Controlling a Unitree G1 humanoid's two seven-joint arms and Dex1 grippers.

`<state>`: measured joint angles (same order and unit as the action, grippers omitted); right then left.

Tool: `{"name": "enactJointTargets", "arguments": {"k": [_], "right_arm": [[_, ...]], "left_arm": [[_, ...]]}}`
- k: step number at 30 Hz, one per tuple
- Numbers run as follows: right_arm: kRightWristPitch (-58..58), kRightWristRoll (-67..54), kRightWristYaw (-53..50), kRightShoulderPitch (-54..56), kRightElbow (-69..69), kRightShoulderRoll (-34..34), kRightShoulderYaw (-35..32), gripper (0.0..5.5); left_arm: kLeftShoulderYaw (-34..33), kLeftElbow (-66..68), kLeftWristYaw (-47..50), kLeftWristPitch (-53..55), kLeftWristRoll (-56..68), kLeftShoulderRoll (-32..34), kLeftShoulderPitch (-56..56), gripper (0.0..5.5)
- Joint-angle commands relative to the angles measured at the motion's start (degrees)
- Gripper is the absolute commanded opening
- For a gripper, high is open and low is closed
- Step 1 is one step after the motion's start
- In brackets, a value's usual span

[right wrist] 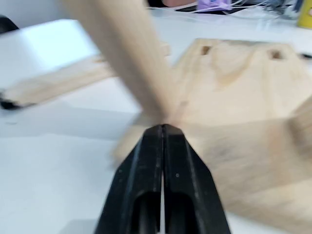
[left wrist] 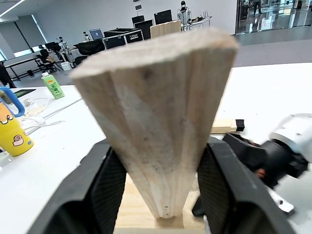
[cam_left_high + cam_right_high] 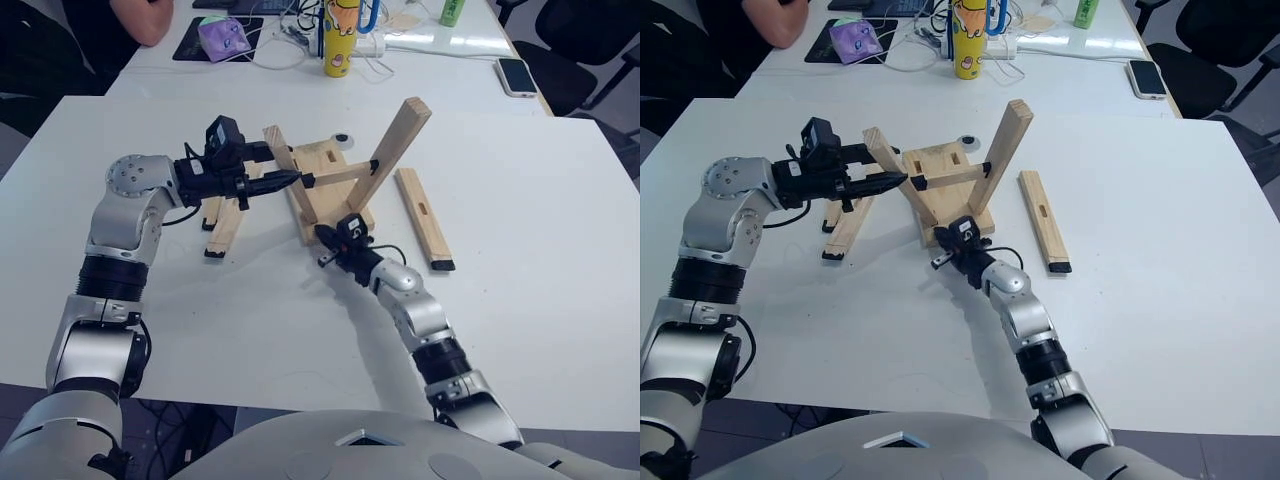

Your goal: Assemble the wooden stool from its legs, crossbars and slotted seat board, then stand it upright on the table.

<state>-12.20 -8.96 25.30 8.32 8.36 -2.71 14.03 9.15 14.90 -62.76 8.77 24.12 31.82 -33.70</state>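
Note:
The slotted seat board (image 3: 325,158) lies flat at mid-table. Two legs stand slanted in it: a left leg (image 3: 280,150) and a taller right leg (image 3: 402,138), joined by a crossbar (image 3: 338,177). My left gripper (image 3: 285,178) is shut on the left leg, its fingers (image 2: 105,187) pressed against both sides of the wood. My right gripper (image 3: 322,235) is shut with nothing in it, fingertips (image 1: 162,129) at the board's front edge beside the left leg's foot. A loose leg (image 3: 424,215) lies to the right of the board. More wooden pieces (image 3: 225,225) lie to its left.
At the table's far side stand a yellow bottle (image 3: 340,40), cables, a purple object (image 3: 222,35) on a dark mat and a phone (image 3: 517,75). White tabletop lies open in front of the stool and to the right.

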Motion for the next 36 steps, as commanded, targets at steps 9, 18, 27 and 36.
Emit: {"name": "enactJointTargets", "arguments": {"k": [9, 18, 27, 36], "right_arm": [[-0.31, 1.68, -9.38, 5.24, -28.6, 0.87, -2.21, 0.0], [-5.04, 19.35, -15.36, 9.97, -2.7, -0.78, 5.85, 0.0], [7.84, 5.76, -10.91, 6.66, -12.68, 2.04, -1.91, 0.0], [15.99, -0.92, 0.5, -4.04, -17.81, -4.91, -3.48, 0.0]], "left_arm": [[6.67, 4.22, -0.76, 4.8, -6.34, -0.09, 3.99, 2.02], [7.22, 4.95, -0.93, 4.91, -6.31, -0.39, 2.93, 2.02], [6.66, 4.43, -0.2, 4.83, -6.07, 0.08, 3.69, 2.02], [5.97, 3.88, -0.09, 5.19, -5.56, 0.74, 3.28, 2.02]]}}
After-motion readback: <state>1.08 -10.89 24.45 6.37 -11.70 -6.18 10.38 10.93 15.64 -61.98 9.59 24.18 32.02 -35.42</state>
